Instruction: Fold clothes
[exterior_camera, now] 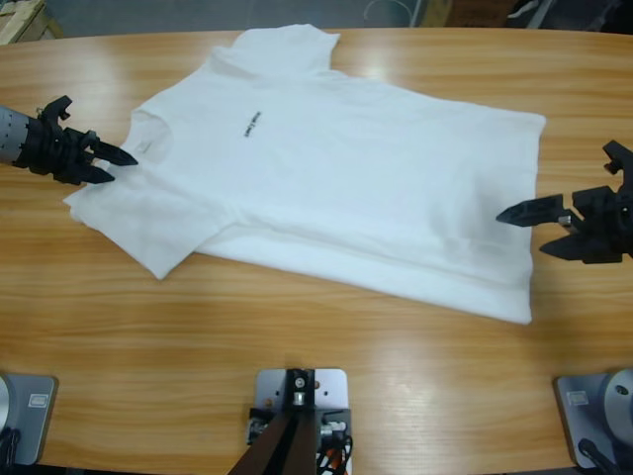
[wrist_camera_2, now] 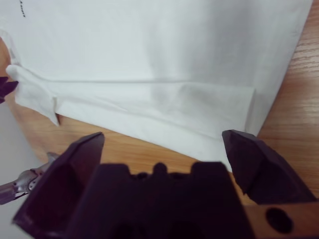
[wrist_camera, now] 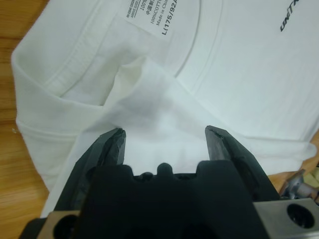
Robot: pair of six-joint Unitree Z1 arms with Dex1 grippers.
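Nearest the camera in the high view runs a bare stretch of the wooden table, filling the lower half of the frame. Above it, across the middle, the white T-shirt lies flat with its chest up, neck toward the left of the frame and hem toward the right, and a small black text print sits on the chest. Its lower long edge is folded over, so a doubled band runs along that side (the right wrist view shows this layered edge clearly).

At the right edge of the frame the right gripper has its jaws spread, one tip at the hem's edge and the other just off the cloth over the wood. In its wrist view the jaws stand wide apart with the shirt's hem corner ahead of them.

At the left edge the left gripper reaches the shoulder beside the collar. In its wrist view the jaws are spread, with white fabric between them and the neck label lying beyond, inside the round collar.
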